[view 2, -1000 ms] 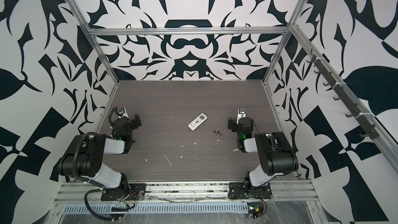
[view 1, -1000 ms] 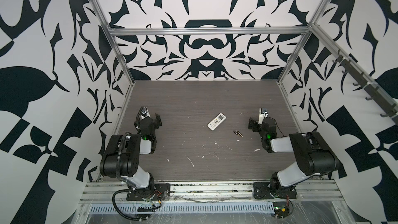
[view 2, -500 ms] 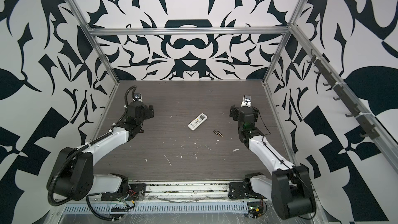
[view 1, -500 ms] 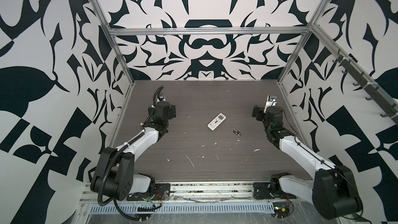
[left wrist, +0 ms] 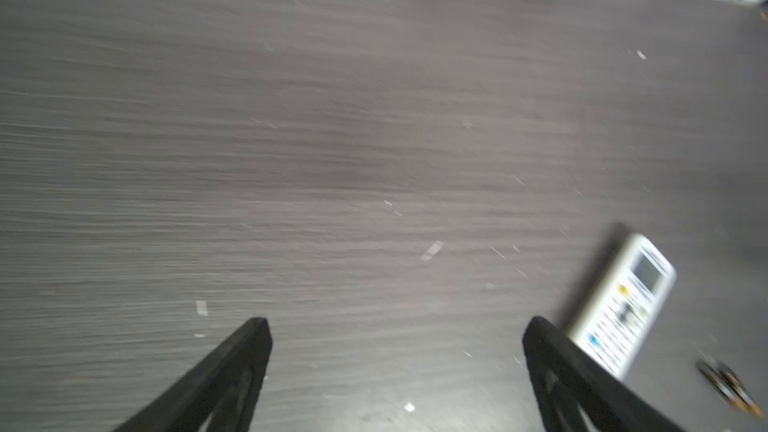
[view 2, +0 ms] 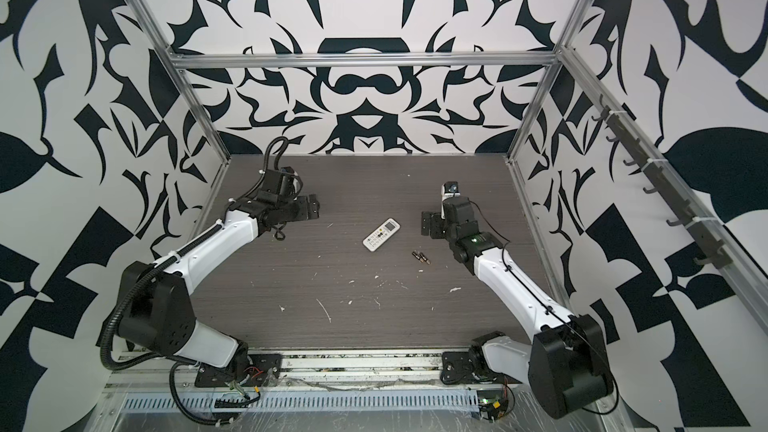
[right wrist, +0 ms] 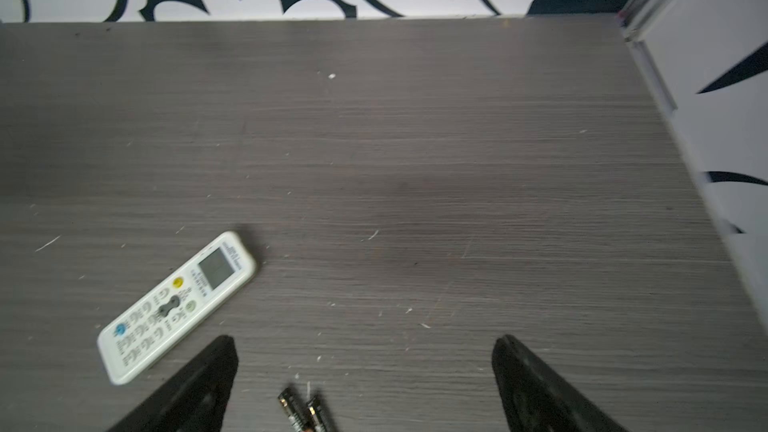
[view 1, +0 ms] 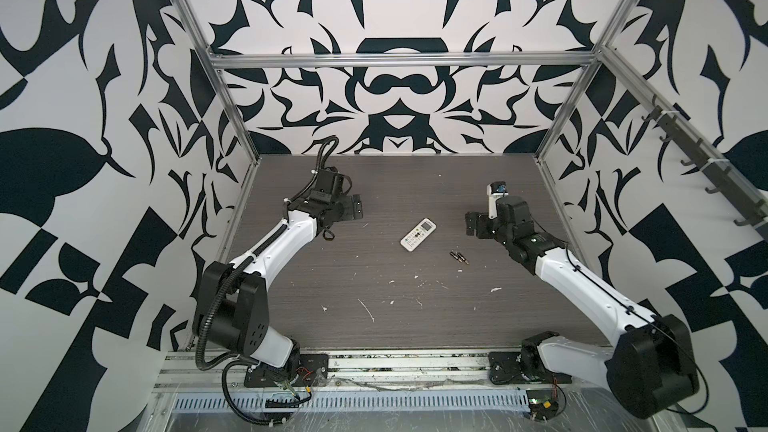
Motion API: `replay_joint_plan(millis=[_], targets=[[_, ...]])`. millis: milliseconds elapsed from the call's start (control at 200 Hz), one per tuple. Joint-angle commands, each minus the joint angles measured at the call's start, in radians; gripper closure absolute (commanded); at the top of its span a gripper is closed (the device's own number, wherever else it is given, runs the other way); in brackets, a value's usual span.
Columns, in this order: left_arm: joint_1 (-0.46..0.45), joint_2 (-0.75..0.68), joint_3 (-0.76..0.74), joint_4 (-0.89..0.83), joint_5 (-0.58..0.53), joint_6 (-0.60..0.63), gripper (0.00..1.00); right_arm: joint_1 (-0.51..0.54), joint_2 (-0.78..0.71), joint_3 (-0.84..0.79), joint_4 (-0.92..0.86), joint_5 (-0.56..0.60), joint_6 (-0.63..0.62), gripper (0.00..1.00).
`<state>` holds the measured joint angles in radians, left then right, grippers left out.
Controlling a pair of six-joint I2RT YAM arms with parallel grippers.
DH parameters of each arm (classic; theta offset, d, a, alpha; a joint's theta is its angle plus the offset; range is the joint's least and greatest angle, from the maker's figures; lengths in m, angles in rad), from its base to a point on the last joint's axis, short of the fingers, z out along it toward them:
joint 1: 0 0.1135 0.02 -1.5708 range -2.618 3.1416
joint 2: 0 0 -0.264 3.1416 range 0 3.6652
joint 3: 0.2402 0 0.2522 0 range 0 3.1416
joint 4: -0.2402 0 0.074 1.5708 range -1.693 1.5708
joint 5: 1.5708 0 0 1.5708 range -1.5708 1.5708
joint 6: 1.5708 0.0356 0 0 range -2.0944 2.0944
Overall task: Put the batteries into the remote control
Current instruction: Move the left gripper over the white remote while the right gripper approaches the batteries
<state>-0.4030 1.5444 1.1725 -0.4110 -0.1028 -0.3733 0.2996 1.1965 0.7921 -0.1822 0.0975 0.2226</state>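
On the table (view 1: pixel 374 184) lie the remote control (view 1: pixel 418 235) and the batteries (view 1: pixel 459 257), the pair perhaps touching; my left gripper (left wrist: pixel 397 322) and right gripper (right wrist: pixel 365 339) gape wide, empty.

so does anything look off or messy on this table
Mostly tidy. Small white scraps litter the table. The remote lies buttons up, so its back is hidden; the batteries lie loose beside it.
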Motion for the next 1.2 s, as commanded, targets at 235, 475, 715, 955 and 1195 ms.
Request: replay_joint_plan(millis=[235, 475, 715, 955, 1195], targets=[[-0.157, 0.214, 0.269, -0.158, 0.127, 0.026, 0.01, 0.003, 0.025, 0.031, -0.052, -0.187, 0.020, 0.00], [-0.246, 0.372, 0.475, -0.259, 0.094, 0.090, 0.01, 0.001, 0.010, 0.020, -0.058, -0.210, 0.002, 0.02], [-0.292, 0.518, 0.674, -0.361, 0.096, 0.160, 0.01, -0.001, -0.002, 0.000, -0.034, -0.240, -0.041, 0.01], [-0.303, 0.600, 0.752, -0.371, 0.108, 0.164, 0.01, -0.001, -0.027, -0.062, 0.109, -0.341, -0.044, 0.00], [-0.306, 0.689, 0.830, -0.399, 0.081, 0.171, 0.00, 0.000, 0.007, -0.061, 0.133, -0.356, -0.039, 0.00]])
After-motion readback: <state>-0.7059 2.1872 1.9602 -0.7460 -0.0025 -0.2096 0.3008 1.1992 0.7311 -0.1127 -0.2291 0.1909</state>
